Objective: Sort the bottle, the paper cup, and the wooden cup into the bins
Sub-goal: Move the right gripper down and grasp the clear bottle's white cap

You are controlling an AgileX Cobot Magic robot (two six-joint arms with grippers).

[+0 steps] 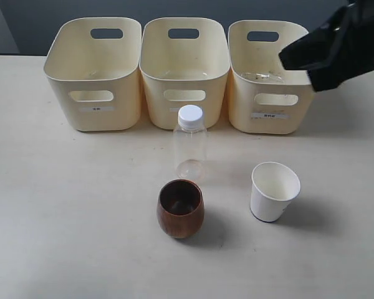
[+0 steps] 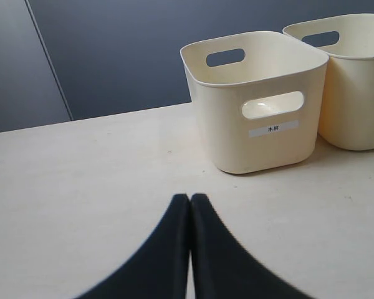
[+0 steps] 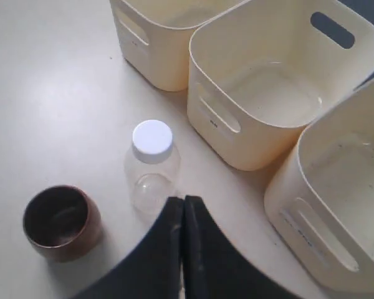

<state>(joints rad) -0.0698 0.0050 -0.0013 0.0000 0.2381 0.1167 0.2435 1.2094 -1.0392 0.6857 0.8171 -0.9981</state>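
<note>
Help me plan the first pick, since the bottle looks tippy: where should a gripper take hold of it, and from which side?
Grip the bottle around its clear body just below the white cap, coming down from above. It stands upright and is the tallest item. The wooden cup sits close in front and the middle bin close behind, so a low approach looks cramped. The right gripper, shut, is up and to the right of it.

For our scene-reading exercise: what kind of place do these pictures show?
Probably a lab test bench for sorting: a bare pale table, three identical labelled bins in a row, and a plain dark wall behind.
</note>
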